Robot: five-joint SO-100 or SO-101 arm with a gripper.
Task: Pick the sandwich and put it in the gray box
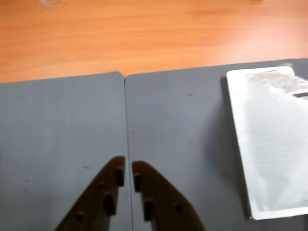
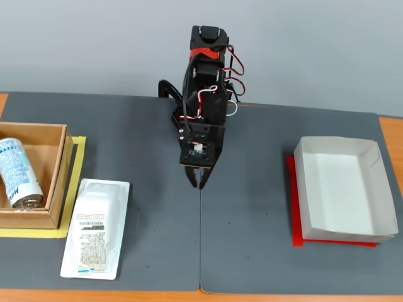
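Observation:
The sandwich (image 2: 96,228), a flat white plastic-wrapped package with a barcode label, lies on the dark mat at the lower left of the fixed view; in the wrist view it (image 1: 272,144) lies at the right edge. The gray box (image 2: 371,220), a shallow pale tray, stands empty at the right on a red sheet. My gripper (image 2: 196,182) hangs over the mat's middle, between the two and touching neither. Its jaws are nearly together with nothing between them, as the wrist view (image 1: 128,171) shows.
A brown wooden box (image 2: 58,176) with a white-and-teal can (image 2: 17,173) inside stands at the left on yellow tape. Two dark mats (image 2: 264,264) meet at a seam under the gripper. Bare wooden tabletop (image 1: 144,33) lies beyond the mats.

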